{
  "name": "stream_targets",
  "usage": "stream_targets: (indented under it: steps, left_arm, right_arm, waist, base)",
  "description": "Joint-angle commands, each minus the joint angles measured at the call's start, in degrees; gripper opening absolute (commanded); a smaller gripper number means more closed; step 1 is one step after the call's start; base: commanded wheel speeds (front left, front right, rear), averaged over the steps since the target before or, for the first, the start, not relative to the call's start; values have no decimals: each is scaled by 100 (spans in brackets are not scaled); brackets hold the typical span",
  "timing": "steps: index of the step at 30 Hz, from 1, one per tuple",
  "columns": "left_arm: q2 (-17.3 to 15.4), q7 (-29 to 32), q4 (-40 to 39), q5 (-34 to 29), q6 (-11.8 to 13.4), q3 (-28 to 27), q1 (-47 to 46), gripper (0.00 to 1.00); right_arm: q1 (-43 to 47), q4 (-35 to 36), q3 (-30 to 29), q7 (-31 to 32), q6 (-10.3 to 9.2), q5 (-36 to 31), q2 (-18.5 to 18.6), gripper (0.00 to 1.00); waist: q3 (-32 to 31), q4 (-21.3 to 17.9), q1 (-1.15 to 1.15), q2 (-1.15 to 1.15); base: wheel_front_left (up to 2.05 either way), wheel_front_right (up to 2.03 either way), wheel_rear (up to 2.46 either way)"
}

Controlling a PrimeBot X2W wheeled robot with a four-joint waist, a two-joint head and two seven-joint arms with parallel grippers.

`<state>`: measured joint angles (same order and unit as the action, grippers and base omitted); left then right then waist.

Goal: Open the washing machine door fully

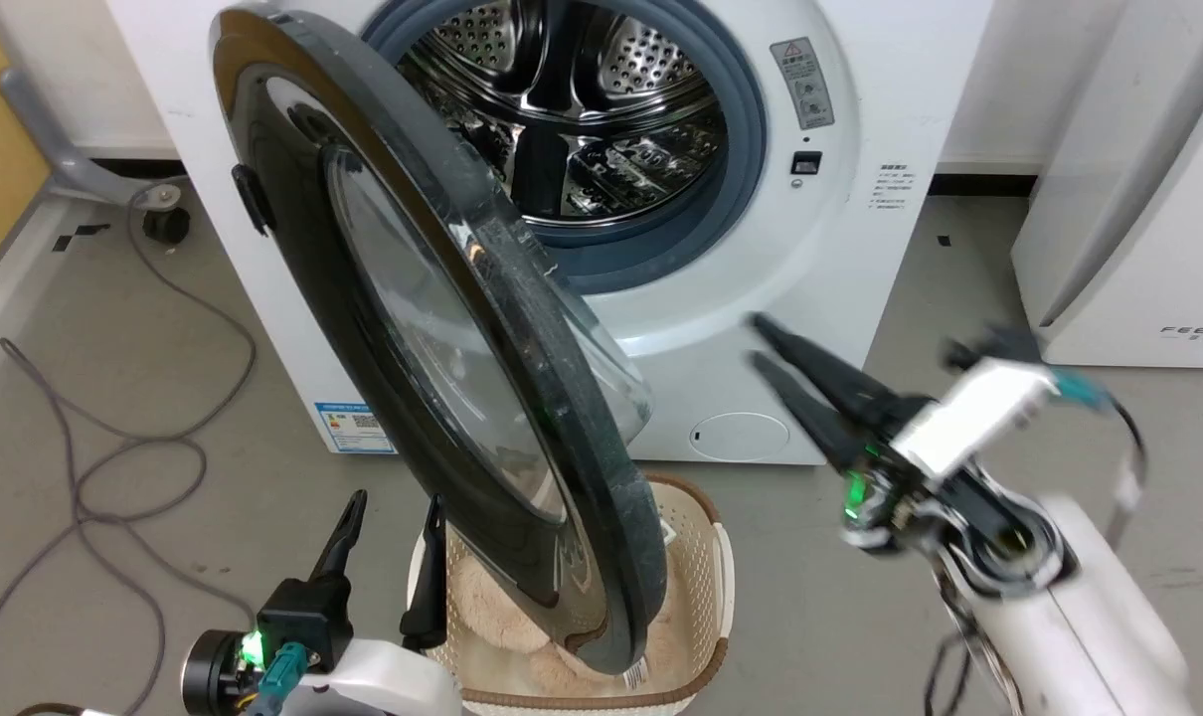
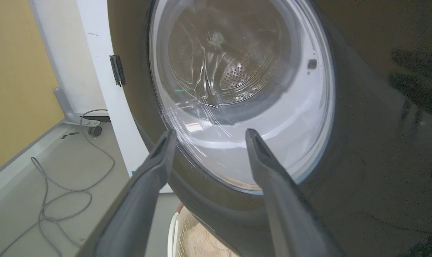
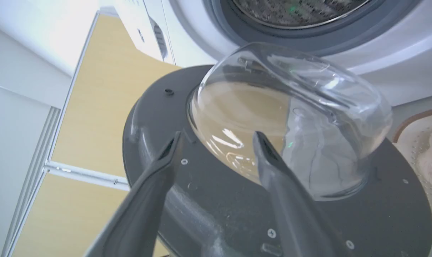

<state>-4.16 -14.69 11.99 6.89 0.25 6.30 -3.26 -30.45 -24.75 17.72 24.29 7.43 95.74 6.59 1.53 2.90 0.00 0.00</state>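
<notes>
Head view: washing machine door (image 1: pixel 432 328) (wide open) between left gripper (image 1: pixel 396 499) and right gripper (image 1: pixel 758 339)

The right claw (image 1: pixel 758 339) is blurred. The washing machine door (image 1: pixel 442 328) hides much of the basket (image 1: pixel 725 569) and the right end of the blue label (image 1: pixel 348 422). Print on the grey warning sticker (image 1: pixel 802 85) is too small to read.

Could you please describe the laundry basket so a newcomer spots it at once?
Find the white washing machine with its black door swung open. On the floor under that door stands the basket, alone in being cream, perforated and brown-rimmed.
</notes>
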Motion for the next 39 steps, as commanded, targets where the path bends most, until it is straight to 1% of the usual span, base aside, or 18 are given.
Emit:
stream_targets:
  steps: [1, 8, 12, 14, 15, 16, 17, 19, 22, 24, 29, 34, 37, 39]
  left_arm:
    - [14, -30, 22, 29, -21, -15, 103, 100]
    - [26, -30, 47, 44, -1, -23, 131, 100]
    - [28, -30, 29, 47, 18, -56, 153, 100]
    - [26, -30, 27, 48, 24, -75, 155, 100]
    - [25, -30, 12, 42, 38, -101, 149, 100]
    - [23, -30, 6, 39, 41, -110, 148, 100]
    - [19, -30, 0, 38, 45, -122, 150, 100]
    - [9, -30, -14, 33, 53, -144, 155, 100]
    - [-2, -30, -36, 23, 62, -169, 167, 100]
    - [-7, -30, -45, 17, 63, -177, 172, 100]
    - [-21, -30, -51, 2, 58, -190, 192, 100]
    - [-28, -30, -54, -19, 53, -184, 195, 100]
    - [-28, -30, -54, -39, 52, -170, 193, 100]
    - [-30, -30, -49, -55, 50, -156, 202, 100]
  right_arm:
    - [249, 83, -129, -249, 6, -22, -36, 100]
    - [1481, 625, -684, -1804, 6, -469, -22, 100]
    - [2033, 875, -869, -2639, 6, -964, 38, 100]
    - [2255, 949, -930, -3056, 6, -1343, 104, 100]
    - [2522, 973, -1062, -3588, 6, -2005, 202, 100]
    - [2588, 991, -1142, -3684, 6, -2191, 187, 100]
    - [2648, 1009, -1235, -3759, 6, -2428, 191, 100]
    - [2756, 1029, -1448, -3857, 6, -3150, 240, 100]
    - [2889, 1220, -1811, -3901, 6, -4126, 127, 100]
    - [2958, 1440, -2032, -3908, 6, -4607, -36, 100]
    - [3152, 2064, -2423, -3889, 6, -6574, -219, 100]
    - [3367, 2672, -2463, -3575, 6, -8240, -344, 100]
    - [3473, 2819, -2387, -3428, 6, -8913, -364, 100]
    - [3538, 2809, -2323, -3391, 6, -9167, -367, 100]
  waist:
    - [-23, -22, 0, 0]
    - [-66, -120, 0, 0]
    - [-74, -190, 0, 0]
    - [-75, -219, 0, 0]
    - [-65, -261, 0, 0]
    - [-65, -273, 0, 0]
    - [-68, -287, 0, 0]
    - [-70, -309, 0, 0]
    - [-77, -328, 0, 0]
    - [-76, -330, 0, 0]
    - [-81, -322, 0, 0]
    - [-67, -296, 0, 0]
    - [-73, -274, 0, 0]
    - [-90, -256, 0, 0]
  base:
    - [0, 0, 0]
    - [0, 0, 0]
    - [0, 0, 0]
    - [0, 0, 0]
    - [0, 0, 0]
    - [0, 0, 0]
    - [0, 0, 0]
    - [0, 0, 0]
    - [0, 0, 0]
    - [0, 0, 0]
    - [0, 0, 0]
    - [0, 0, 0]
    - [0, 0, 0]
    - [0, 0, 0]
